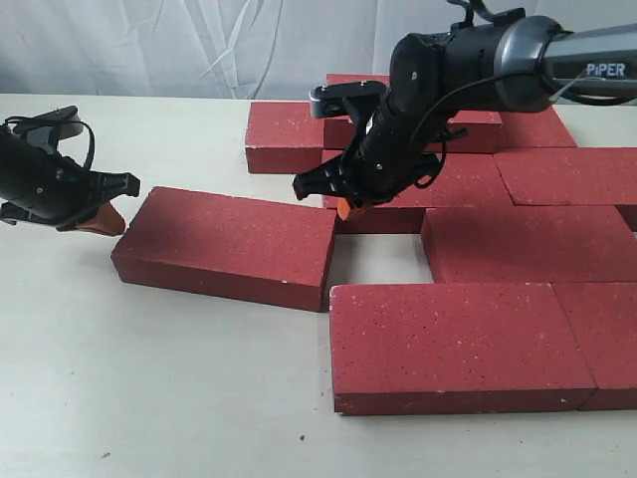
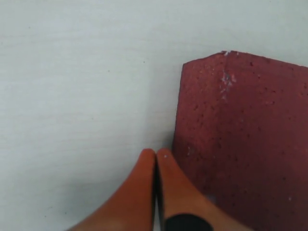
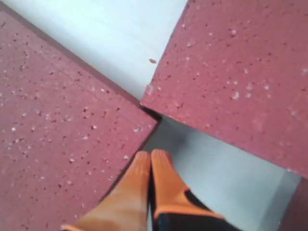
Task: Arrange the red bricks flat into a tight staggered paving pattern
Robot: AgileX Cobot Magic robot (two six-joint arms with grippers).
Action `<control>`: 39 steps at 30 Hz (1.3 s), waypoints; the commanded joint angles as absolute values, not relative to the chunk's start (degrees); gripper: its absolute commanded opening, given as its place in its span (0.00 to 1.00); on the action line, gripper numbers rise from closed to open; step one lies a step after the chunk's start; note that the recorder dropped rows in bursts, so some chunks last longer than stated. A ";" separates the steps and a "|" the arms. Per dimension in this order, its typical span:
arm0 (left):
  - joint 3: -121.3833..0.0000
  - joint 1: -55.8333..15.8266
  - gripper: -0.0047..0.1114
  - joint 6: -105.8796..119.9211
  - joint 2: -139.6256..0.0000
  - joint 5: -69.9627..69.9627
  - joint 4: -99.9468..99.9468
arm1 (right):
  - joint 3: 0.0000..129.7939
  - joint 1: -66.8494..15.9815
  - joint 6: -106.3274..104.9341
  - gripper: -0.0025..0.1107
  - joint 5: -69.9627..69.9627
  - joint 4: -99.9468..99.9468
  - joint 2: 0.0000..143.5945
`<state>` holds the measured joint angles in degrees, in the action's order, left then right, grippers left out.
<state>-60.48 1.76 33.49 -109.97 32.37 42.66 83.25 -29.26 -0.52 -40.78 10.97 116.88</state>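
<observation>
White bench (image 1: 149, 398) bears the red bricks (image 1: 518, 239) packed toward its right edge, one skewed brick (image 1: 229, 244) lying nearer the left edge, and we judge our left gripper (image 1: 103, 221) and right gripper (image 1: 347, 207), both clenched empty, flank it for nudging.

Red bricks (image 1: 528, 242) all lay flat, dark red w/ white speckles. Most sat packed in staggered rows at right; one loose brick (image 1: 231, 244) lay skewed at left, open gap off its right end.
</observation>
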 commanded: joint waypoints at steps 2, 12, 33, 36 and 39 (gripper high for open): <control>-60.81 1.44 0.04 33.64 -110.02 32.98 42.59 | 83.09 -28.02 0.00 0.02 -44.34 9.99 117.21; -60.81 1.44 0.04 33.52 -110.02 34.69 42.99 | 83.09 -28.14 -2.27 0.02 -41.69 16.61 121.00; -60.81 1.44 0.04 33.40 -110.02 42.36 47.16 | 83.09 -28.03 -6.92 0.02 -37.75 19.62 121.00; -60.81 1.44 0.04 33.40 -110.02 44.05 47.57 | 83.09 -28.03 -6.92 0.02 -37.75 19.46 121.00; -60.81 1.44 0.04 33.40 -110.02 45.22 47.96 | 83.09 -28.03 -6.92 0.02 -37.75 19.46 121.00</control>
